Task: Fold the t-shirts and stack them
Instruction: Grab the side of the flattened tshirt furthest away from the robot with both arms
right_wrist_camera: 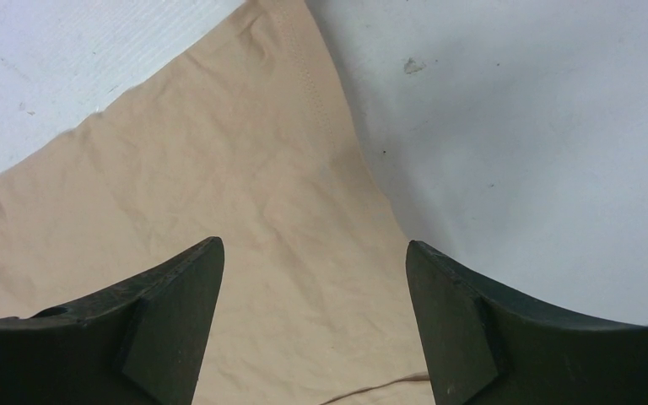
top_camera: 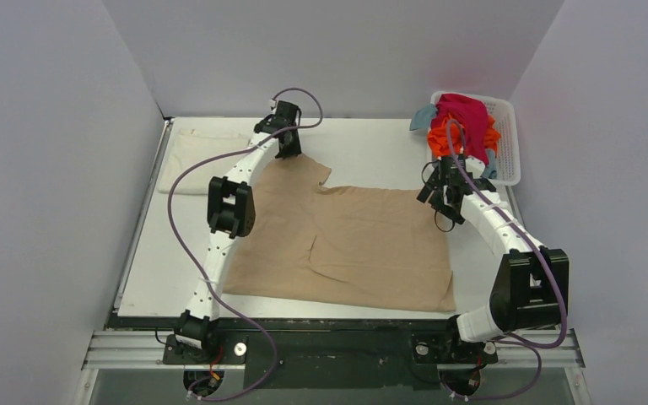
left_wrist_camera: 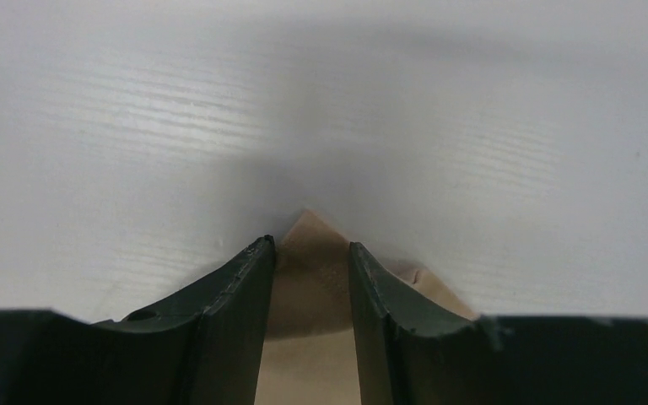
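Flat, creased tan t-shirt, sleeve tip seemingly within closing left gripper; right gripper agape.

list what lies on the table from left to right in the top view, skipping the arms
cream-white folded shirt → tan t-shirt spread flat → white mesh basket holding the magenta shirt and orange shirt

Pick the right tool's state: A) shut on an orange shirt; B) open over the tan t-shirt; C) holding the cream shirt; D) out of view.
B: the right tool has its fingers wide apart, nothing gripped, above the tan t-shirt near its edge.
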